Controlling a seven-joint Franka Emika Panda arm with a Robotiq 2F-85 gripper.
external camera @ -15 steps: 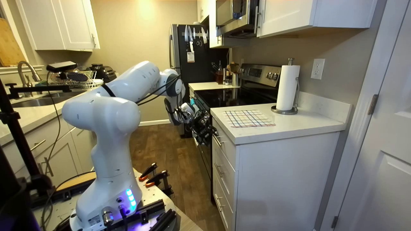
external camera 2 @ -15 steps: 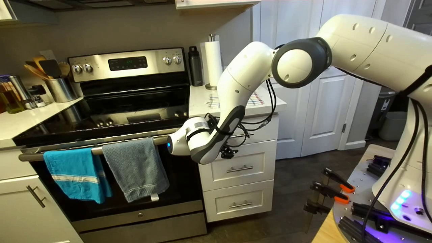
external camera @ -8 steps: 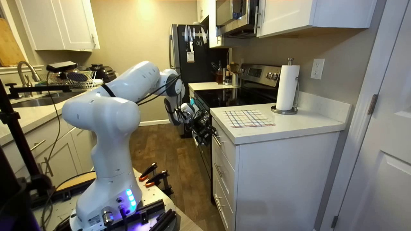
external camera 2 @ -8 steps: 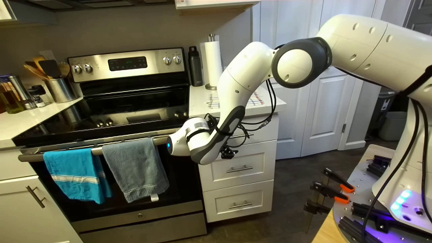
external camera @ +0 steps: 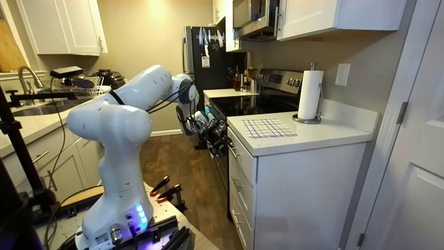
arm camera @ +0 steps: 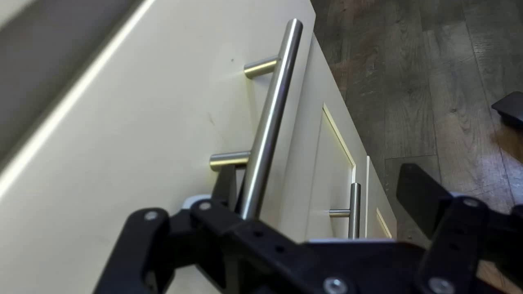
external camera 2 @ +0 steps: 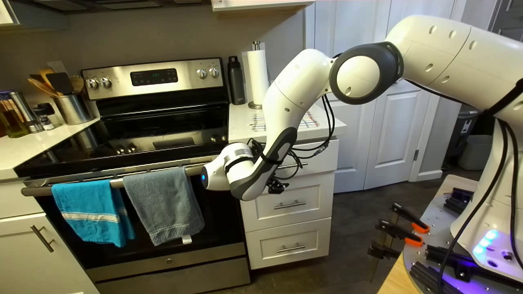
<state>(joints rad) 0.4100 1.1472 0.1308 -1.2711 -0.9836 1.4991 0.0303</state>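
Note:
My gripper [arm camera: 320, 179] is open. In the wrist view, one black finger sits behind the silver bar handle [arm camera: 271, 110] of the white top drawer [arm camera: 175, 102], between bar and drawer front. The other finger is well apart on the outer side, over the floor. In an exterior view, the gripper [external camera: 220, 140] is at the handle [external camera: 234, 151] of the top drawer [external camera: 244, 154], which stands slightly out from the cabinet. In an exterior view, the arm's wrist hides most of the gripper, and the handle [external camera 2: 294, 165] shows behind cables.
Below are the middle drawer handle [external camera 2: 290, 204] and bottom drawer handle [external camera 2: 291, 248]. The stove [external camera 2: 163, 122] stands beside the drawers, with a blue towel [external camera 2: 92, 212] and a grey towel [external camera 2: 163, 204] on its oven bar. The counter [external camera: 333, 133] holds a checkered cloth [external camera: 267, 128] and paper towels [external camera: 309, 95].
The top drawer has come out slightly from the cabinet. The arm has shifted very slightly with it, away from the cabinet. The other things look the same.

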